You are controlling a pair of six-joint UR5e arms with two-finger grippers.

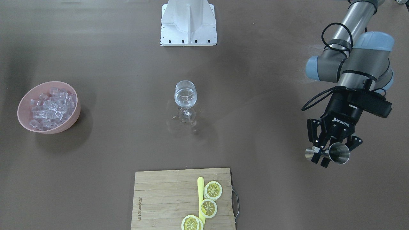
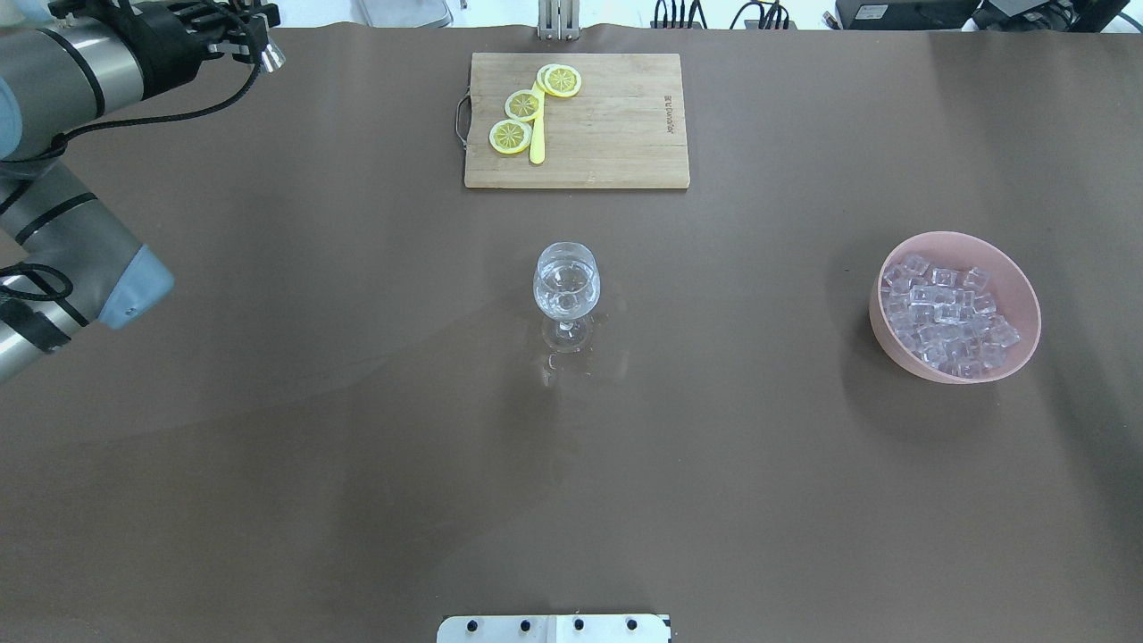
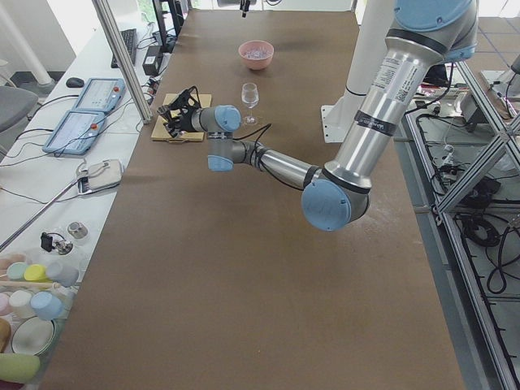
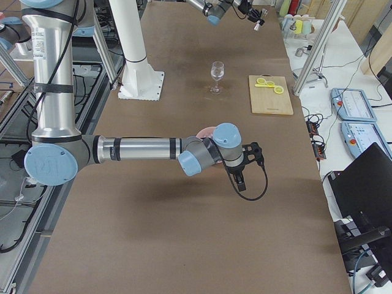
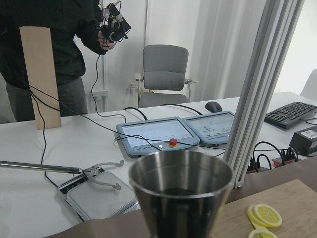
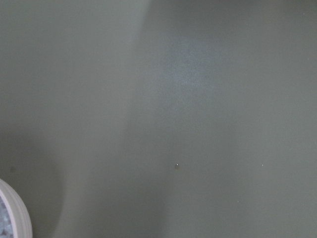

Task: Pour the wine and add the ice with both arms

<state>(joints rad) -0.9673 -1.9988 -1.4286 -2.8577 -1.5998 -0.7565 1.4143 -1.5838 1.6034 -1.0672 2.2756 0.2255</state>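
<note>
Clamping steel jigger (image 1: 339, 154) at waist with left end effector (image 1: 320, 158) — stiff, slick. Well apart from it: wine glass (image 1: 185, 88) holding wine (image 1: 185, 99), fragile, top-heavy. Near right end effector (image 4: 244, 166): ice (image 1: 51, 107) in pink bowl (image 1: 68, 123) — slippery, pinch flat faces. Cannot tell right's opening.

Bare worktop (image 2: 268, 402) all round the wine glass (image 2: 566, 290) — I can come in from either side. Only obstacles: pink bowl (image 2: 896, 350) on my right, cutting board (image 2: 616, 134) at the far edge, both well apart.
</note>
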